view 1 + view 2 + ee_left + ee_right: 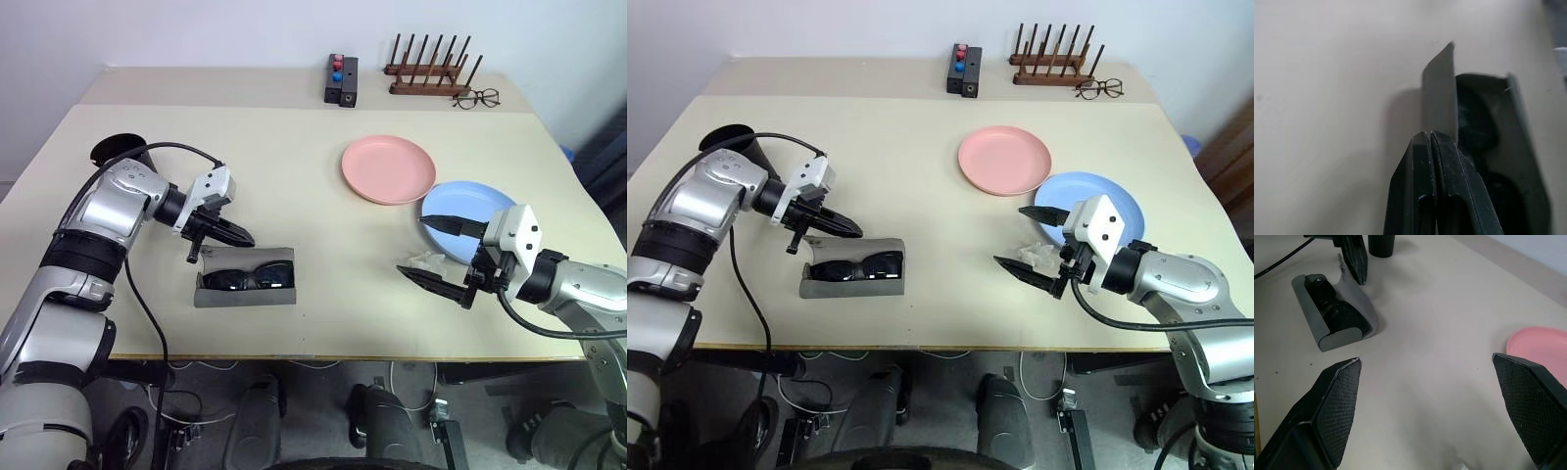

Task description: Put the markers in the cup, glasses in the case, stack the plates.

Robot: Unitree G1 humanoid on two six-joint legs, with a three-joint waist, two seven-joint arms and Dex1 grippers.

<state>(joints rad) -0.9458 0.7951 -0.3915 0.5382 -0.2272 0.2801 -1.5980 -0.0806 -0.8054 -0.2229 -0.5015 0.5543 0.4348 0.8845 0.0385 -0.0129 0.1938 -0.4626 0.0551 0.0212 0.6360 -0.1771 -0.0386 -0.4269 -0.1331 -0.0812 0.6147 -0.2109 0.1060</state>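
Upper left, the left arm hides most of the cup [118,149]; the pink plate [1542,350] is cut off at the right edge.

Looks like a lab or test room: plain white wall [225,29], bare beige table [294,176] laid with a few props, loose cables [411,377] and rig hardware on the floor below the near edge, black knob block [341,80] and wooden rack [428,69] at the far side.

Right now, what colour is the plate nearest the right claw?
Light blue plate; right eye view shows it best.
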